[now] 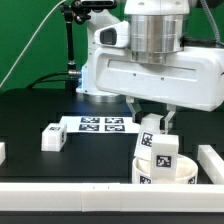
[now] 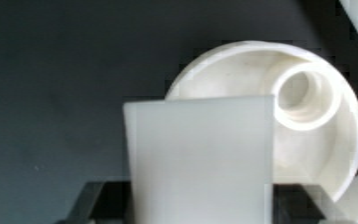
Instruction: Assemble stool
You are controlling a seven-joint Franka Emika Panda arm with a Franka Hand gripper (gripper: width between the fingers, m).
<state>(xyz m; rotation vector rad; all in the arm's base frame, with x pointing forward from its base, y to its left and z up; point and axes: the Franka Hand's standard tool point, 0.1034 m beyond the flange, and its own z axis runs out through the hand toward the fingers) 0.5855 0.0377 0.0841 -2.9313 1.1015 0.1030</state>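
My gripper (image 1: 157, 126) is shut on a white blocky stool leg (image 1: 160, 150) with black-and-white tags and holds it upright over the round white seat (image 1: 176, 172) at the front right of the table. In the wrist view the leg (image 2: 211, 150) fills the space between the dark fingers (image 2: 114, 203). The seat (image 2: 265, 70) lies beyond it with a round socket (image 2: 304, 92) showing just past the leg's end. I cannot tell whether the leg touches the seat. A second leg (image 1: 52, 137) lies on the black table at the exterior view's left.
The marker board (image 1: 95, 124) lies flat behind the middle of the table. A white piece (image 1: 2, 152) is cut off at the exterior view's left edge. A white rail (image 1: 100, 196) runs along the front and another white bar (image 1: 211, 160) stands on the right.
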